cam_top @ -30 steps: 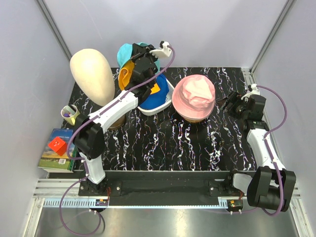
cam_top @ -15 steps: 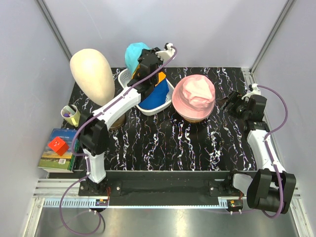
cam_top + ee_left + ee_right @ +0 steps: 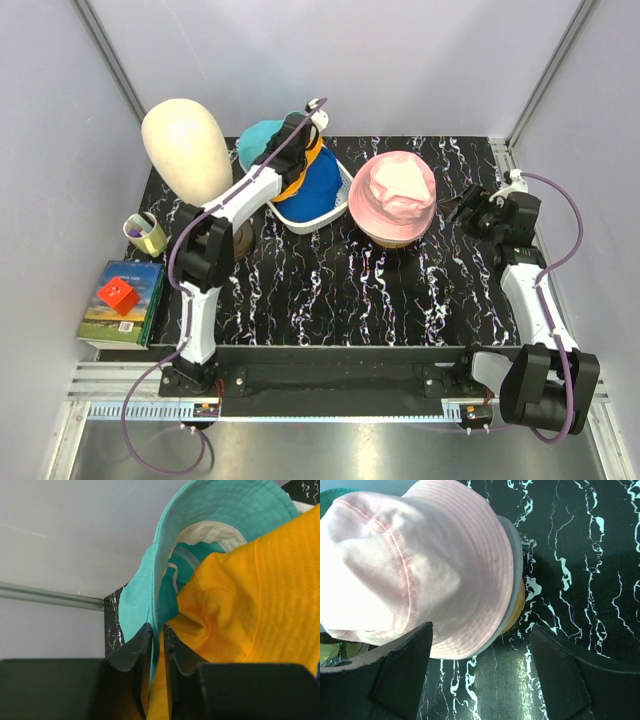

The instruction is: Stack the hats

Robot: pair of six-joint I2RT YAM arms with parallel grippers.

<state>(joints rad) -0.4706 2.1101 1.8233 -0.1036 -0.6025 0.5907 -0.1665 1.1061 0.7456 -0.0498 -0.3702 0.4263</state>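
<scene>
**TEAL HAT LOWERED AT BASKET: TRANSFER TO STACK OUTSTANDING**

**1. Change.** Within the last second the left claw (image 3: 156, 639) descended from a raised position to the far-left side of the white basket (image 3: 343, 190). It brought the teal bucket hat (image 3: 258, 140) down with it. The hat lay against the orange-yellow bucket hat (image 3: 260, 595), next to the royal-blue hat (image 3: 318, 185). The claw was pinched on the teal brim, jaws narrow with fabric between them. Whether the grip was slackening could not be told.

The right claw (image 3: 470, 210) had not moved. It stood released and empty, just right of the pink bucket hat (image 3: 395, 190), which sat over a lavender hat (image 3: 514, 540).

**2. Meaning.** The teal hat appeared no nearer the pink stack, so its transfer remained to be done.

**3. Clearance.** The back wall (image 3: 400, 60) stood close behind the teal hat, and the mannequin head (image 3: 185, 150) was just to its left. Open surface (image 3: 330, 290) lay nearer, between basket and stack.
</scene>
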